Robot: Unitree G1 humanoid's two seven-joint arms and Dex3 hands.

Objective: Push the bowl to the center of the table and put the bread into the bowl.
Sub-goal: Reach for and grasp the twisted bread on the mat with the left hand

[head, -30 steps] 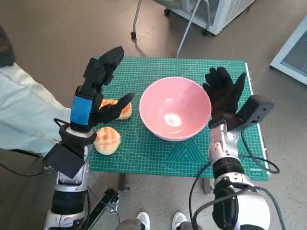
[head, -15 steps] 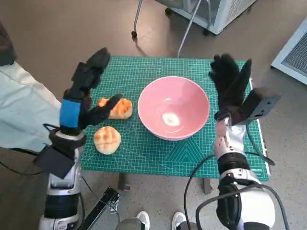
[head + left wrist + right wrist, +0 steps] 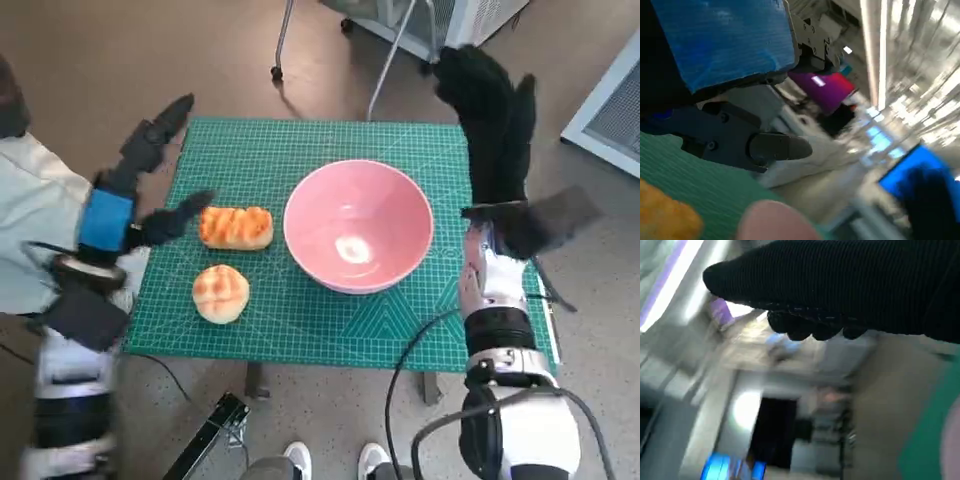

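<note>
My left hand [image 3: 130,190], black with blue tape across its back, hangs over the left edge of the green cutting mat [image 3: 300,330], fingers [image 3: 160,125] spread and holding nothing. My right hand [image 3: 495,110] in the black knitted glove is raised beyond the far right corner of the tabletop, fingers apart, also empty. The pink round bowl [image 3: 358,225] sits about mid-mat, so I judge the push done or close to it. The bread is next: the long golden loaf [image 3: 236,227] lies just beside the bowl's left rim, and the round golden bun [image 3: 221,293] sits nearer me, apart from both. I'd take the loaf with my left hand, coming down from above with fingers wide, closing across its short sides. Squeeze gently, since soft bread dents. Lift clear of the rim before crossing, so I don't nudge the bowl off centre.
</note>
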